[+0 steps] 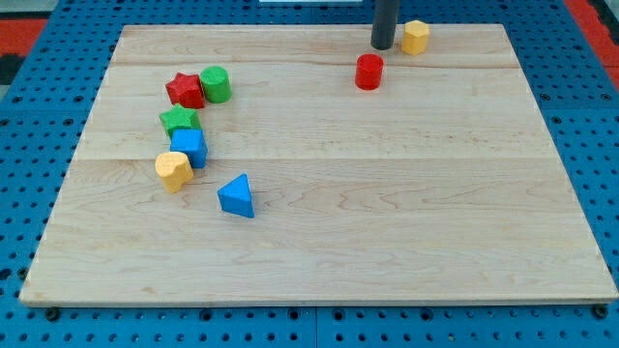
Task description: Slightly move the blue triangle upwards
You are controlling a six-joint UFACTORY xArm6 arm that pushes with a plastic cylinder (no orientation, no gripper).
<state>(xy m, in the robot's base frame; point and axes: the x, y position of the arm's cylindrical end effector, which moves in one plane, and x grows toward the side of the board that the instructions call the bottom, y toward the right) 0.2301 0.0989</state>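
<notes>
The blue triangle [236, 196] lies on the wooden board [387, 193] at the lower left of the middle, apart from the other blocks. My tip [382, 46] is at the view's top, right of the middle, far up and to the right of the blue triangle. It stands just left of a yellow hexagon block [415, 37] and just above a red cylinder [368, 72].
A cluster sits at the left: a red star [185, 90], a green cylinder [215, 84], a green star [180, 121], a blue cube [190, 147] and a yellow block [173, 170]. Blue pegboard surrounds the board.
</notes>
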